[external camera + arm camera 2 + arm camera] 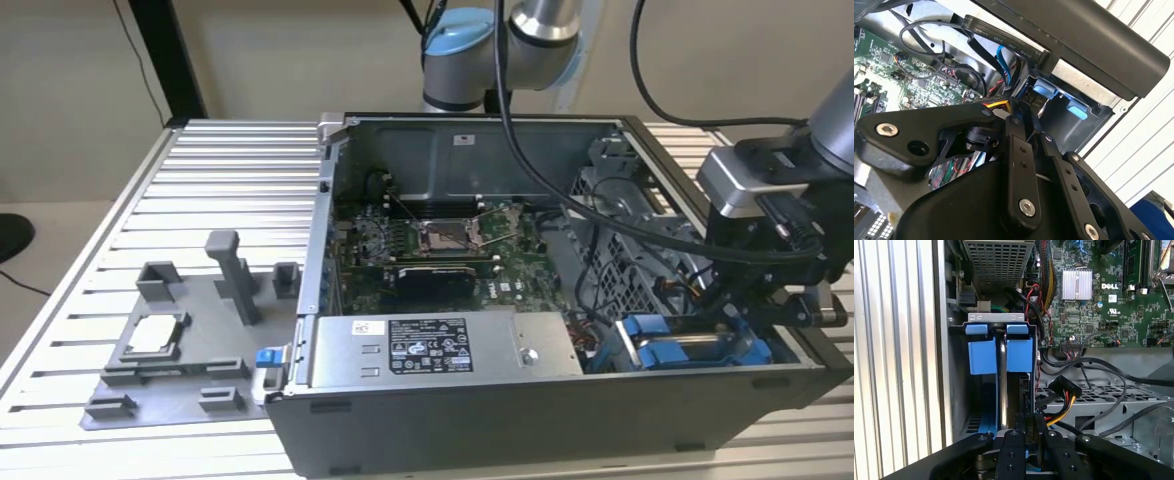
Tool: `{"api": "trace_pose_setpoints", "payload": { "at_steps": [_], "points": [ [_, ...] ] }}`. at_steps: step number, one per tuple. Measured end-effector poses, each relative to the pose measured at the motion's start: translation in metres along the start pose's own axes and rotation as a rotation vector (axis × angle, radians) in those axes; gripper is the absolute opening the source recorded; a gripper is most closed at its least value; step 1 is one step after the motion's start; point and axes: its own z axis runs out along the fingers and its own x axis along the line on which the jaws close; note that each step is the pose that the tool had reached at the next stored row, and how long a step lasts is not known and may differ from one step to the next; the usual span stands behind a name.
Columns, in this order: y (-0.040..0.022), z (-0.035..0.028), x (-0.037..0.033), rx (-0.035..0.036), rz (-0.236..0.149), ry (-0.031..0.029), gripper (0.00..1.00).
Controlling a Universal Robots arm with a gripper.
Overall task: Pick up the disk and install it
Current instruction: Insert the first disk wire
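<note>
The disk stands on edge in the drive bay at the case's front corner, and its two blue carrier tabs face the power supply. In the exterior view the disk lies low at the right end of the open computer case. My gripper reaches down into the bay at the end away from the tabs, with its fingers close together on the disk's upper edge. The second wrist view has the gripper just short of the blue tabs. In the exterior view the gripper hangs over the case's right wall.
Black and coloured cables crowd the space beside the bay. The motherboard fills the case floor and the grey power supply sits along the front. On the exterior view's left, a grey fixture holds a small silver chip.
</note>
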Motion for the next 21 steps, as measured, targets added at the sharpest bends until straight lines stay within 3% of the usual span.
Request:
{"api": "trace_pose_setpoints", "payload": {
  "at_steps": [21],
  "points": [
    [0.0002, 0.0095, 0.0008, -0.0024, 0.000, 0.0002, 0.00]
  ]
}}
